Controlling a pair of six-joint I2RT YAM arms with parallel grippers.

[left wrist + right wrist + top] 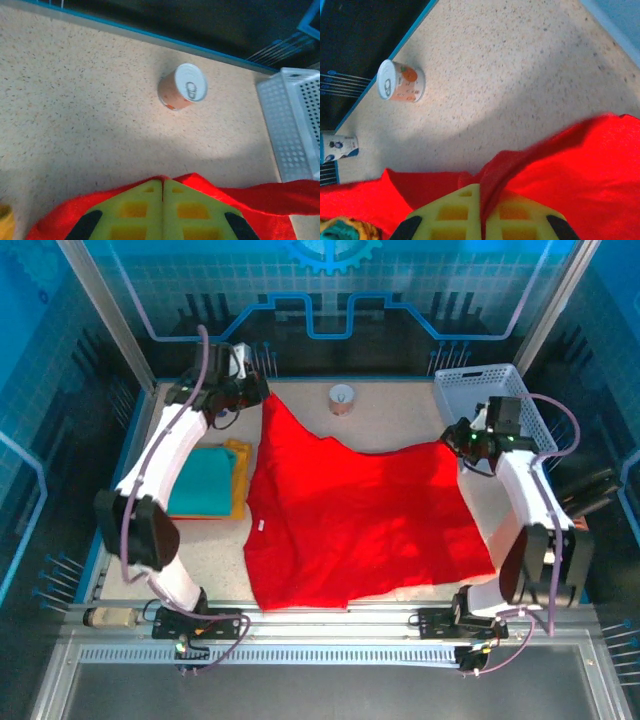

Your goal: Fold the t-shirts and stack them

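Top external: white basket [468,395] sits near the red t-shirt [350,510].

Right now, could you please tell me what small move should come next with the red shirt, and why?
Probably lower both corners toward the table and draw them apart to tauten the cloth. The left gripper and right gripper are each shut on a far corner of the red t-shirt, and its far edge sags between them.

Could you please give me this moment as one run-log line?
red t-shirt: spread on table | left fingers: shut on its far edge | right fingers: shut on its far edge | teal t-shirt: folded atop yellow-orange t-shirt
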